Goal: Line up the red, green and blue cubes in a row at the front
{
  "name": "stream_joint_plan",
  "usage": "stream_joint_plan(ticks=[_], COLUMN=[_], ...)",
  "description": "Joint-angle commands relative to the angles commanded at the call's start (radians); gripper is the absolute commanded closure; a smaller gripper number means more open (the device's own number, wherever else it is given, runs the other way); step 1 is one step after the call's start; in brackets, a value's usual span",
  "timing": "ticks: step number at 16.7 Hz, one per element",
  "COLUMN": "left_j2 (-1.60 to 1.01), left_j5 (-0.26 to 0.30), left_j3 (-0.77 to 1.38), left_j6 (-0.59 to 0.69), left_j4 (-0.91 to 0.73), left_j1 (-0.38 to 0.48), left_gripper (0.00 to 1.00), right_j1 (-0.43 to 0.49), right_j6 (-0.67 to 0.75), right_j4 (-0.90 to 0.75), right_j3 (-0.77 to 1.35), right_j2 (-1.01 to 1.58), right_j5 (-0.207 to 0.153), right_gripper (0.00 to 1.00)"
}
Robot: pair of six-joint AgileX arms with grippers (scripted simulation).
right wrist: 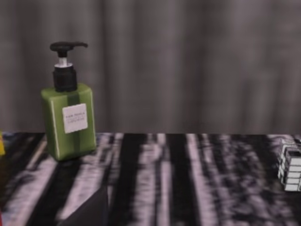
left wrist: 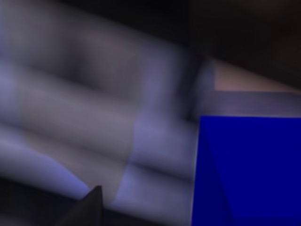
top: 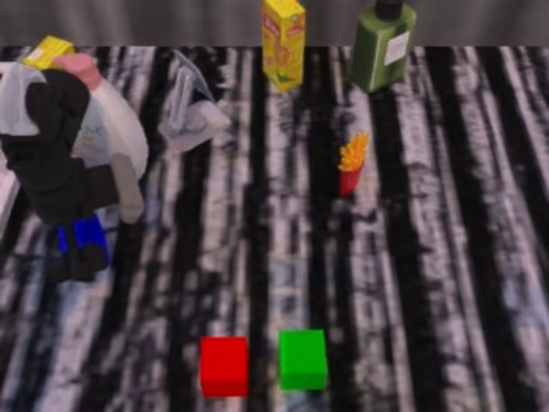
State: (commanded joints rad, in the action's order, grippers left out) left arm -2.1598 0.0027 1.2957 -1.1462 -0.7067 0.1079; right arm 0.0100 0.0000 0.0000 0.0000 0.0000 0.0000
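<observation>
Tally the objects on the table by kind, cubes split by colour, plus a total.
Red cube: 1
Green cube: 1
Blue cube, at the left gripper: 1
Fries carton: 1
Green pump bottle: 1
Yellow carton: 1
White jug with pink cap: 1
Black-and-white puzzle cube: 1
Other items at the back left: unclear, not counted
Total: 8

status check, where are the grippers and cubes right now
Left gripper at table's left, around blue cube; fingers' state unclear. Right arm out of the top view. Red cube and green cube side by side at front. Nothing between blue cube and row.
</observation>
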Motion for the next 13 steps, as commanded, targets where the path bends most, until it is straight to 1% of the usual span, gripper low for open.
stream_joint_plan(ticks=[13], left_j2=[0.000], left_j5=[0.000], left_j3=[0.000], left_j6=[0.000], left_j4=[0.000], left_j1=[0.000], left_gripper=[0.98], right_j1=[0.000], right_j6=[0.000], right_j4=[0.000], right_j3=[0.000], right_j2=[0.000], right_j5=[0.000], right_gripper=[0.00])
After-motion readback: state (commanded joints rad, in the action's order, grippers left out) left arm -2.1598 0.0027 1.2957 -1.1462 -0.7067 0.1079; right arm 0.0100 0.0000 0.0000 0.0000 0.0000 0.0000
